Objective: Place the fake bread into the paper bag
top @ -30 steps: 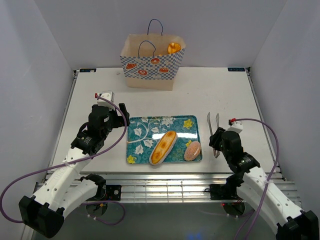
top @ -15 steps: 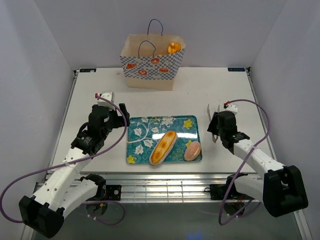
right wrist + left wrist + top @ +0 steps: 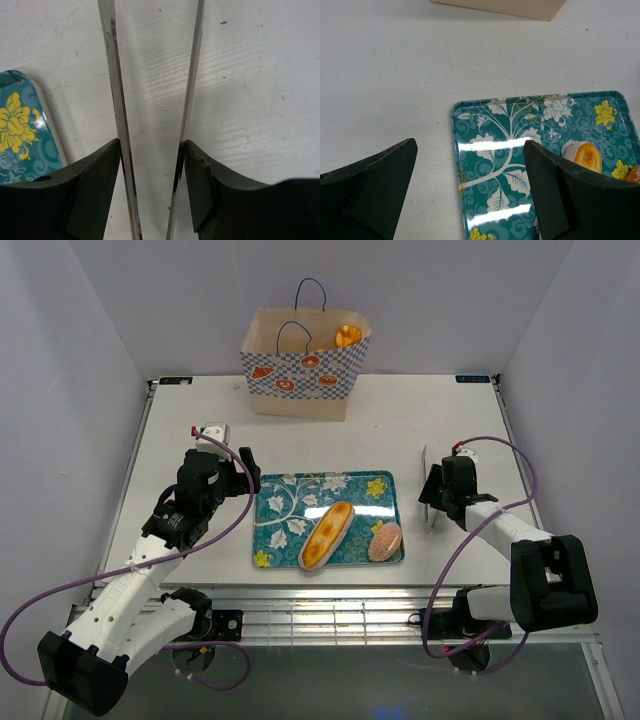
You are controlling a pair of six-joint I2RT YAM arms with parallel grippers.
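A long golden baguette [image 3: 327, 535] and a pink-topped bun [image 3: 385, 541] lie on the teal floral tray [image 3: 290, 510]. The tan paper bag [image 3: 300, 375] stands at the table's far edge with an orange pastry [image 3: 347, 336] showing in its mouth. My left gripper [image 3: 245, 472] is open and empty over the tray's left edge [image 3: 457, 150]; the baguette's tip [image 3: 585, 155] shows in the left wrist view. My right gripper [image 3: 432, 495] is right of the tray, half open around the metal tongs [image 3: 114, 75], with one finger against each tong arm.
The tray's corner [image 3: 20, 130] lies just left of the tongs. White walls enclose the table on three sides. The bag's bottom edge [image 3: 520, 6] shows at the top of the left wrist view.
My right gripper moved away from me along the tongs and opened wider; the tongs now stand on edge. The left arm has not moved.
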